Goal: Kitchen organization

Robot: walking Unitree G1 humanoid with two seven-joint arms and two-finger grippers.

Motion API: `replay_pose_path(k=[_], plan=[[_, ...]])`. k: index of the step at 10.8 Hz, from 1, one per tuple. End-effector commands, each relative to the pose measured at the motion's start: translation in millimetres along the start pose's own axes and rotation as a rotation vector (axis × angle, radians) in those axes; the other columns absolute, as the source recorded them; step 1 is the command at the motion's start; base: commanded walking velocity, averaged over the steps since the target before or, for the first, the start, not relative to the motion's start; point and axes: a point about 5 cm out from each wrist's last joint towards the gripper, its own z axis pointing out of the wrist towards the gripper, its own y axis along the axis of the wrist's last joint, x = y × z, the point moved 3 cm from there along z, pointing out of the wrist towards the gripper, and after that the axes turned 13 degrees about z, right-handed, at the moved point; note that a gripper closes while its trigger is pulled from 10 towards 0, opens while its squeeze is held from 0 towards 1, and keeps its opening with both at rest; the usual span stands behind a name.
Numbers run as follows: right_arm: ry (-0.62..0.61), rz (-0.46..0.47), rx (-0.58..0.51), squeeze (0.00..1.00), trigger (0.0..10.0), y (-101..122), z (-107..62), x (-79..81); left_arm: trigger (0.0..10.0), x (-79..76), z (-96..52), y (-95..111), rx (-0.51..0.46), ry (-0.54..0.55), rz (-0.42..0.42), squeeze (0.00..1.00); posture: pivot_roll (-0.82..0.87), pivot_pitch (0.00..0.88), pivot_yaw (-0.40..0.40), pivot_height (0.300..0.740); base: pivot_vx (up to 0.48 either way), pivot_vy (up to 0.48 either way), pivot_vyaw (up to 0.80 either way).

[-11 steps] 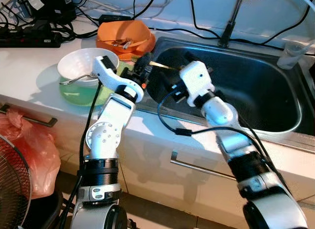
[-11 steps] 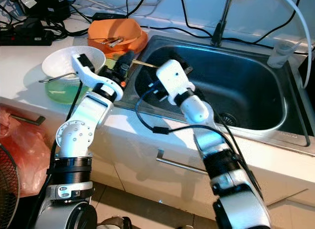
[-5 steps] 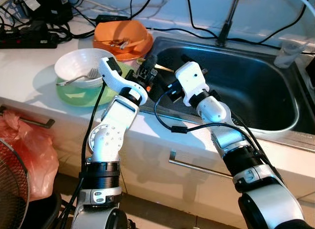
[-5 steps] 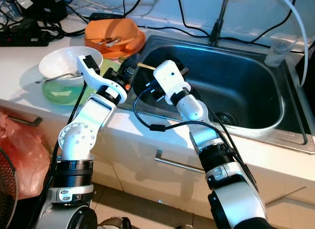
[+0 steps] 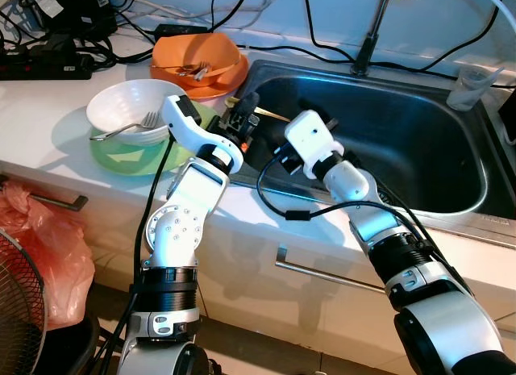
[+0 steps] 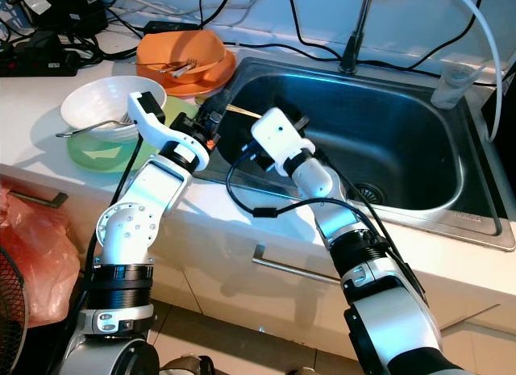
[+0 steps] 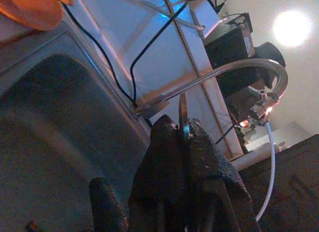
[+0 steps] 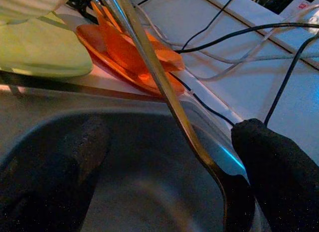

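Note:
My left gripper [image 5: 244,117] is over the sink's left rim, shut on a thin metal utensil [image 5: 268,111] that sticks out rightward over the basin. In the left wrist view the fingers [image 7: 167,142] pinch its narrow strip [image 7: 183,110]. My right arm reaches into the sink's left side, with its white wrist housing [image 5: 309,137] just right of the utensil. My right gripper [image 8: 172,129] is open, with the utensil's shaft [image 8: 159,87] running between the two spread fingers [image 8: 75,147] and lying against the right-hand one; its broad end lies near the palm.
On the counter stand a white bowl [image 5: 121,107] holding a fork on a green plate [image 5: 133,157] and orange plates [image 5: 199,62] with cutlery. Power strips and cables [image 5: 48,64] are at the back left. The steel sink [image 5: 419,149] has a faucet [image 5: 369,40], with a plastic cup [image 5: 470,86] at its right.
My right arm has shifted a little lower and leftward in the sink, closer to the held utensil. The left gripper keeps its grip in much the same place.

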Motion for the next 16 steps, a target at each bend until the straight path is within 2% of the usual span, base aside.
replay_pose_path(k=[1, 2, 7, 16], plan=[[-0.001, -0.020, -0.017, 0.00, 1.3, 5, 3.1, -1.9, 0.0, -20.2, 1.3, -18, 0.015, -0.036, -0.087, 0.00, 0.06, 0.071, -0.017, 0.740, 0.000, 0.000, 0.00], [-0.002, -0.018, -0.016, 0.00, 0.0, 4, 3.1, -1.3, 0.0, -20.5, 0.6, -19, 0.019, -0.037, -0.088, 0.00, 0.06, 0.071, -0.018, 0.740, 0.000, 0.000, 0.00], [-0.004, 0.001, -0.015, 0.00, 0.0, 1, 3.2, 0.1, 0.0, -22.5, -1.4, -28, 0.045, -0.041, -0.096, 0.00, 0.06, 0.070, -0.022, 0.740, 0.000, 0.000, 0.00], [0.006, 0.017, -0.018, 0.00, 0.0, -1, 2.4, 2.0, 0.0, -23.1, -0.9, -28, 0.041, -0.039, -0.090, 0.00, 0.06, 0.067, -0.027, 0.740, 0.000, 0.000, 0.00]])
